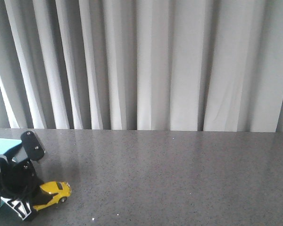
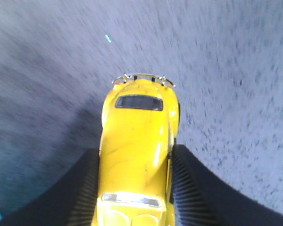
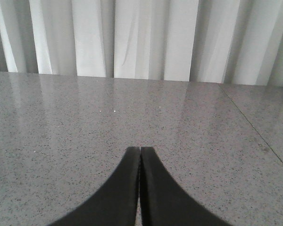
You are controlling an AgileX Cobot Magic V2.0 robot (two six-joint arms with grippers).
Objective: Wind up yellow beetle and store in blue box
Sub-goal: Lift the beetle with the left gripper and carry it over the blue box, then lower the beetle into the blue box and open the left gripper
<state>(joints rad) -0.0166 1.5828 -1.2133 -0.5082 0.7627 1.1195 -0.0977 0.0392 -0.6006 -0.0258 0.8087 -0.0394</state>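
Left wrist view shows the left gripper [image 2: 134,188] pinching the beetle [image 2: 137,155] by its flanks, a glossy, rigid, likely light and slippery toy, while the right gripper [image 3: 140,188] sits pressed together.

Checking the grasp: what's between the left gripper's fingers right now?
The yellow beetle, clamped between the left gripper's fingers above the table, shown in the left wrist view.
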